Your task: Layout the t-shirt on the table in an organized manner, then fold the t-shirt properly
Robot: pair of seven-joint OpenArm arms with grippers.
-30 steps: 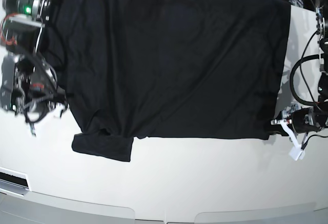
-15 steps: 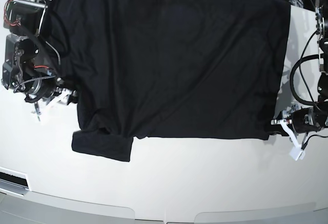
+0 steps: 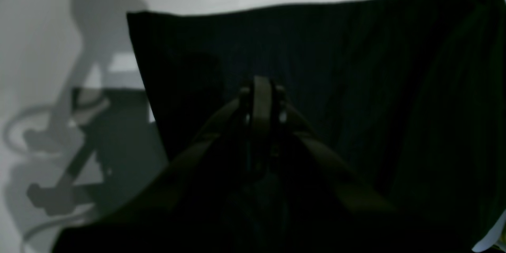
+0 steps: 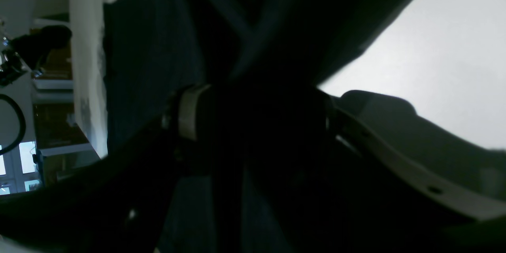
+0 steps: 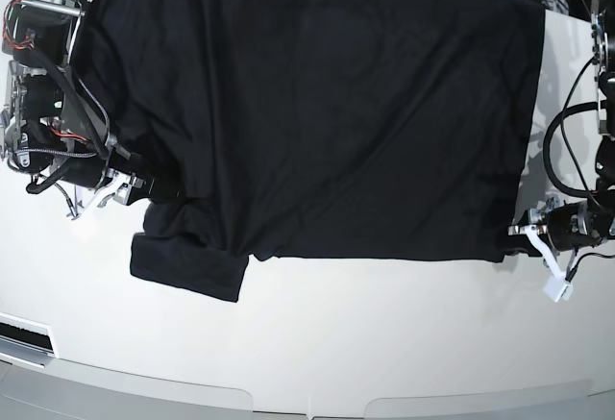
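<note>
The black t-shirt (image 5: 327, 112) is spread flat over the upper part of the white surface (image 5: 384, 343), its near edge running almost straight across the base view and one short sleeve (image 5: 187, 271) folded out toward the near left. At the far left of that view the right arm (image 5: 43, 103) is seen reaching in from the side, its forearm held low over the surface and its wrist turned toward the shirt's side seam just above the sleeve. The right gripper (image 5: 130, 187) is placed at the cloth's edge there, its fingers spread wide; in the right wrist view dark fabric (image 4: 245, 47) is seen bunched between the two pale fingers (image 4: 187, 114), but whether the cloth is actually pinched cannot be told from the dark picture. Across the middle of the base view the shirt body lies smooth with only faint creases. At the far right the left arm (image 5: 601, 180) is bent down from above, cables looped beside it, and its wrist is laid nearly level with the surface. The left gripper (image 5: 519, 234) is set at the shirt's near right corner with its fingers closed on the t-shirt's hem; in the left wrist view the fingers (image 3: 263, 102) are seen pressed together over the dark cloth, with the arm's shadow cast on the bare surface beside it.
</note>
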